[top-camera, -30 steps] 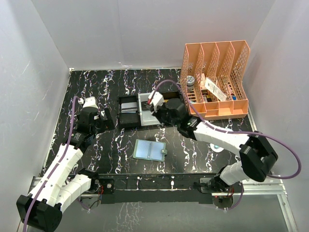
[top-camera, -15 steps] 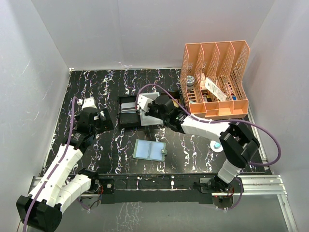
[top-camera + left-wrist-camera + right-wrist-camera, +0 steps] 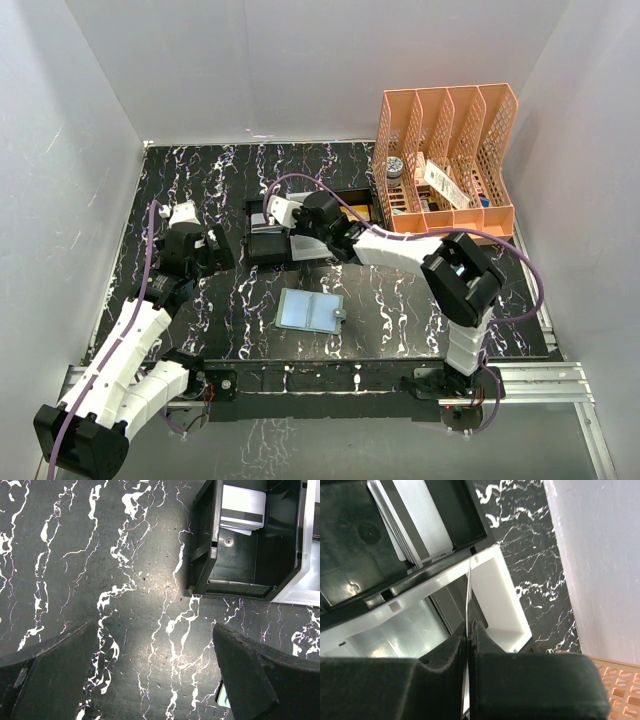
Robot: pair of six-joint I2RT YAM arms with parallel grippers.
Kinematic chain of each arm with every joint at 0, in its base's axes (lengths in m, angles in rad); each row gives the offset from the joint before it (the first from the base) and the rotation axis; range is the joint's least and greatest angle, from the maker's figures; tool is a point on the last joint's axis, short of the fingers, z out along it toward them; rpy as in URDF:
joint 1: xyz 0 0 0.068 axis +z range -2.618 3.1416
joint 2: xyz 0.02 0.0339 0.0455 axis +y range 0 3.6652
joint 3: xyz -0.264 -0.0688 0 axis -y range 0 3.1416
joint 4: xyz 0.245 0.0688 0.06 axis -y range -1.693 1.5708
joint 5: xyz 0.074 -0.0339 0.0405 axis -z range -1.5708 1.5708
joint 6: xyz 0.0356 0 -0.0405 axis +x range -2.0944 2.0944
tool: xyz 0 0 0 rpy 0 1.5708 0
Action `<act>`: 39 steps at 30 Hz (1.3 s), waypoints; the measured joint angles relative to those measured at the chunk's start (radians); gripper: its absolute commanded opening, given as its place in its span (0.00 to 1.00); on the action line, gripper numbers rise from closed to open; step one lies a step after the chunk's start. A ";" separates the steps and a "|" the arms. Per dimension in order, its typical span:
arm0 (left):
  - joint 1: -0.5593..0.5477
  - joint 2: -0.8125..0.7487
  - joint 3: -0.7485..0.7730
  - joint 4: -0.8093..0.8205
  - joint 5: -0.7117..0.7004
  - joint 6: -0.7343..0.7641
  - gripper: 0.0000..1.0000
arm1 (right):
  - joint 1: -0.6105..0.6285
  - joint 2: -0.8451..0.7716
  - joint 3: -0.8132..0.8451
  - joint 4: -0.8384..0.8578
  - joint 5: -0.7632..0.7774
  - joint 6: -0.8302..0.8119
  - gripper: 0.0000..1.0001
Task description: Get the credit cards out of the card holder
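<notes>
The card holder lies open on the table, its pale blue-green inside up; a corner of it shows in the left wrist view. My right gripper is shut on a thin credit card, seen edge-on, held over the black tray and the white tray. The black tray holds a stack of cards. This stack also shows in the left wrist view. My left gripper is open and empty over bare table, left of the black tray.
An orange file organiser with small items stands at the back right. The white tray sits against the black tray's right side. The right arm stretches across the table's middle. White walls enclose the table.
My right gripper has come down and turned with the card, over the black tray and the white tray. The left arm and the card holder have not moved.
</notes>
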 measured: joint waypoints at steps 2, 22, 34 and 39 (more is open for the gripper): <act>0.000 0.000 0.000 0.000 0.000 0.000 0.99 | -0.007 0.037 0.017 -0.008 0.011 -0.009 0.00; 0.000 0.004 0.000 -0.005 -0.006 0.000 0.99 | -0.061 0.205 0.137 -0.048 0.069 -0.035 0.00; 0.000 0.016 0.000 -0.006 -0.007 0.001 0.99 | -0.062 0.275 0.173 -0.063 0.087 -0.059 0.33; 0.000 0.023 0.000 -0.006 -0.007 0.001 0.99 | -0.064 0.275 0.175 -0.077 0.061 -0.040 0.44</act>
